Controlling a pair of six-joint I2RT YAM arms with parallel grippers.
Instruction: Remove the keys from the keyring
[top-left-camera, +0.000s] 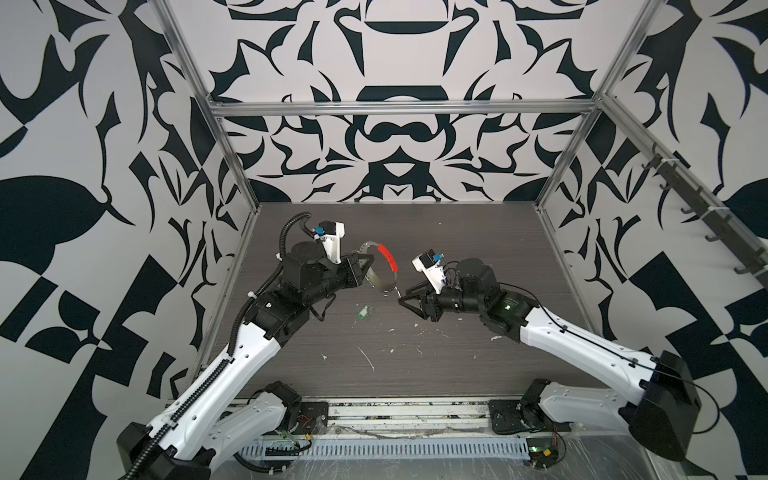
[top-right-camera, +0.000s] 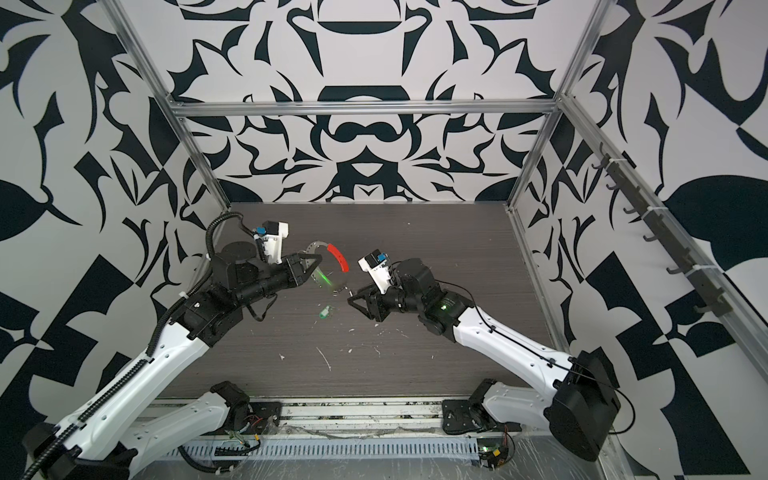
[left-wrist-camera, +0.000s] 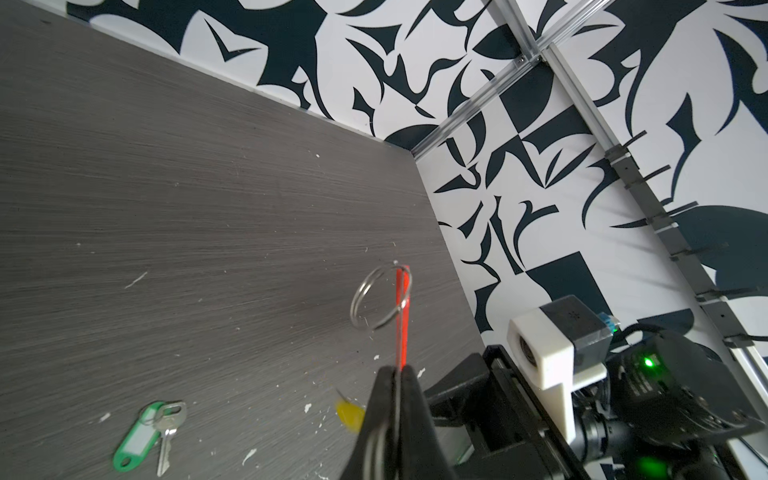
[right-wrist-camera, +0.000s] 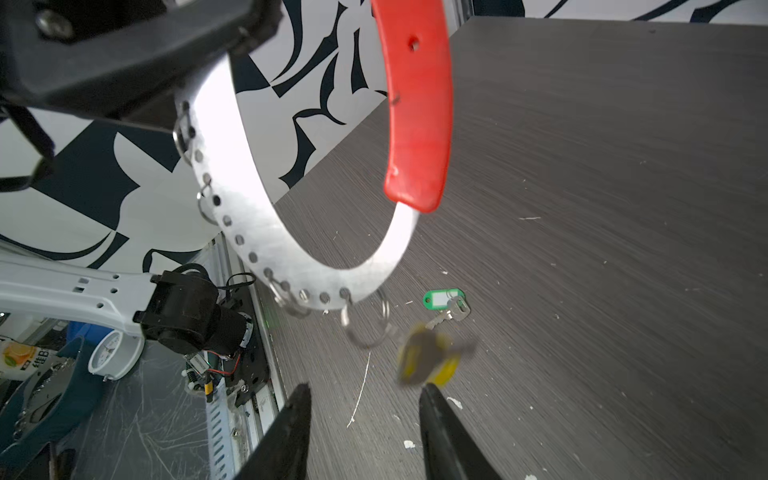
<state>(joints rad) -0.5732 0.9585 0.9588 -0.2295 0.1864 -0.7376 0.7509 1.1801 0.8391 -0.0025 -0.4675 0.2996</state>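
Bright, even light comes from overhead, and the worktop shows only soft, pale shadows. Both top views are slightly soft, and the wide lens stretches the patterned walls toward nine and three o'clock. In a top view a faint green smear sits near centre.

In the right wrist view the keyring blows out to pure white along its metal band. The yellow key is a motion smear, and the right fingers are dark and unfocused.

In the left wrist view the left fingers blur close to the lens, while the green key looks sharp.
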